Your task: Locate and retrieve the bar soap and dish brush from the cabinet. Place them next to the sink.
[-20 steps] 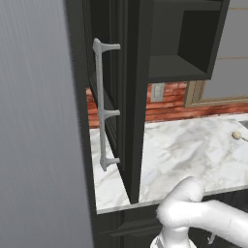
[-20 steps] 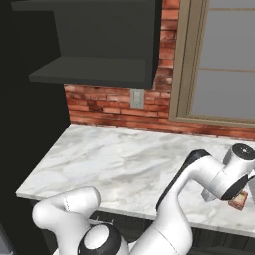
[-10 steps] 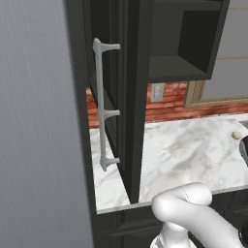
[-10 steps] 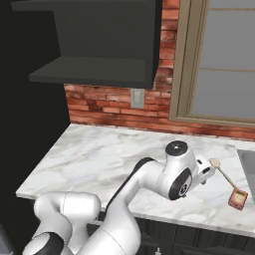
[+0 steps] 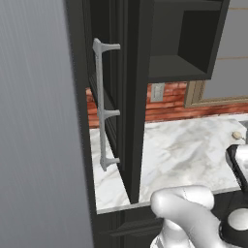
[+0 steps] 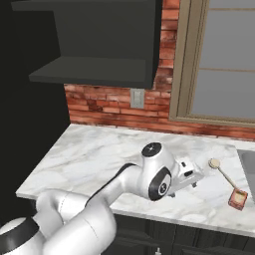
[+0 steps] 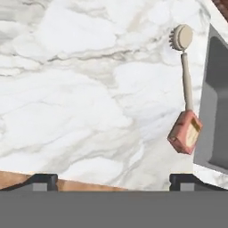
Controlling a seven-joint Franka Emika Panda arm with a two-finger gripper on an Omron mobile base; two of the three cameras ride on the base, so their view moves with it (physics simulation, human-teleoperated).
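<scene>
The gripper (image 7: 113, 178) hangs above the counter (image 7: 67, 89) with its 2 fingertips spread wide and nothing between them. The soap (image 7: 185, 132) and brush (image 7: 183, 58) lie touching beside the sink (image 7: 216, 107). Soap looks slippery; the brush's stiff handle offers the better hold.

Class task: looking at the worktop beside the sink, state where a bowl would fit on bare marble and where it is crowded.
The marble counter is bare from the black cabinet side rightward to the arm, with brick wall behind. Crowding is by the sink: the dish brush and bar soap lie along its edge, touching.
</scene>
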